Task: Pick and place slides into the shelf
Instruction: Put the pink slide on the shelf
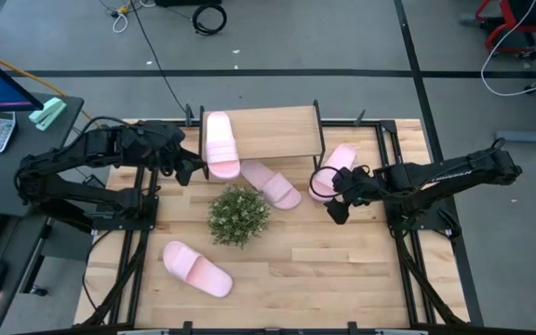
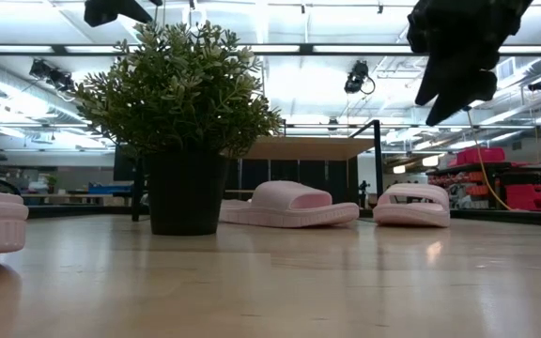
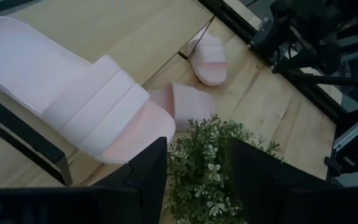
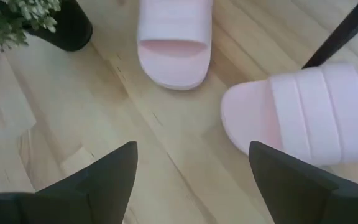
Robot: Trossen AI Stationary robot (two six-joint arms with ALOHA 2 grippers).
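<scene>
One pale pink slide (image 1: 220,144) lies on the shelf's wooden top board (image 1: 277,132) at its left end, with its near end past the board's front edge; it also shows in the left wrist view (image 3: 86,93). My left gripper (image 1: 190,167) hovers just left of it, open and empty (image 3: 197,180). A second slide (image 1: 273,183) lies flat on the table before the shelf. A third slide (image 1: 335,169) lies by the shelf's right leg. My right gripper (image 1: 335,207) hovers near it, open and empty (image 4: 191,180). A fourth slide (image 1: 196,268) lies near the front left.
A green bushy plant in a dark pot (image 1: 238,214) stands mid-table, between the grippers and close to the second slide. The shelf's black frame leg (image 1: 320,140) stands beside the third slide. Bare tabletop (image 1: 342,279) lies at the front right.
</scene>
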